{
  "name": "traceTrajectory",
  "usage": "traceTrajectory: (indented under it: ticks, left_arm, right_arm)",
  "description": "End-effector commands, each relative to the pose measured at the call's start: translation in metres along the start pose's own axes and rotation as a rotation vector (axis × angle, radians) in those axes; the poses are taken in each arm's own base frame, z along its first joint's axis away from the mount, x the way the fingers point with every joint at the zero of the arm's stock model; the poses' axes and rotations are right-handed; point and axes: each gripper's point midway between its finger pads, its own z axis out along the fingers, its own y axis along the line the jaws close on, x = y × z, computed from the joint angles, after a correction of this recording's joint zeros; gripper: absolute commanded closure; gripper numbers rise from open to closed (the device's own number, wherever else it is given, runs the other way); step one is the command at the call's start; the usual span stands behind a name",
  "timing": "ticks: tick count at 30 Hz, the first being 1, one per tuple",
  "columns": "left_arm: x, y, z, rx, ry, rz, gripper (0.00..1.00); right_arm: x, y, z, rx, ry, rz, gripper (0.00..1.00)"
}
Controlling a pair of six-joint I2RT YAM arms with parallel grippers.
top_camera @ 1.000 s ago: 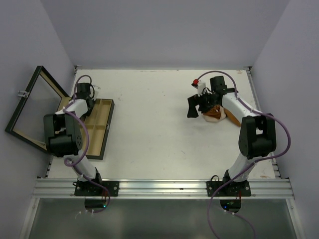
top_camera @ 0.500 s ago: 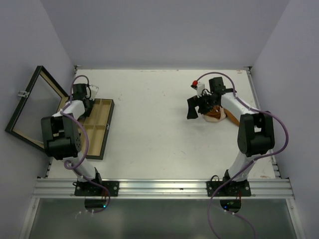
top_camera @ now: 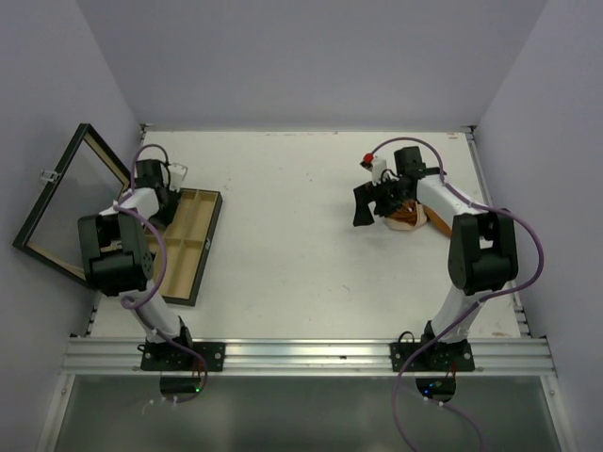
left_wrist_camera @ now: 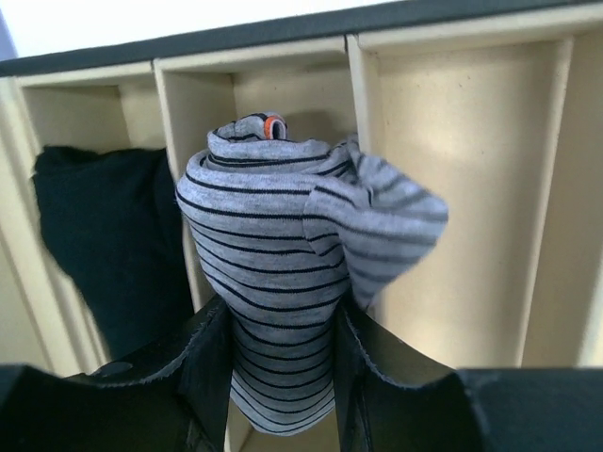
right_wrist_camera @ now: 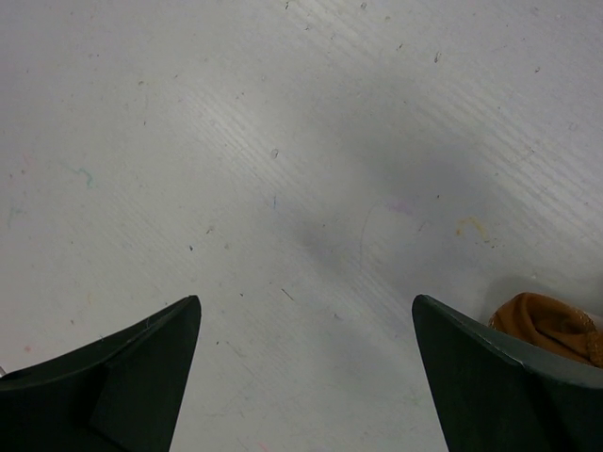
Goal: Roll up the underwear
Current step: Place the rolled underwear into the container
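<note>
Clamped the rolled grey striped underwear (left_wrist_camera: 283,235) in the left pincer (left_wrist_camera: 283,350) over the wooden box (left_wrist_camera: 363,113), near a compartment with a black garment (left_wrist_camera: 104,226). Held the right pincer (right_wrist_camera: 306,377) spread wide above the tabletop (right_wrist_camera: 283,141), beside the orange-brown garment (right_wrist_camera: 546,325).

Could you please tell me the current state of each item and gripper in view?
grey striped underwear: rolled, held in the left gripper
left gripper: shut on the grey striped underwear
black underwear: lying in a box compartment
orange-brown underwear: bunched on the table
right gripper: open, empty
box lid: open
</note>
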Motion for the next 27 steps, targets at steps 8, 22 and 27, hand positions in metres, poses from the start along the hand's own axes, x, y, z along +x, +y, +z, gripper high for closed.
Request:
traceTrajectory:
  ticks: [8,22,27]
  left_arm:
    - [0.041,-0.039,0.027,0.279,0.16,-0.152,0.99]
    - [0.024,-0.013,0.004,0.228,0.109,-0.168,0.53]
    - [0.011,-0.004,-0.008,0.208,0.074,-0.161,0.45]
  right_arm:
    - [-0.003,0.002,-0.001,-0.021,0.0,-0.008,0.01]
    - [-0.006,0.004,-0.004,-0.022,-0.01,-0.008,0.01]
    - [-0.007,0.005,-0.005,-0.023,-0.014,-0.009,0.01]
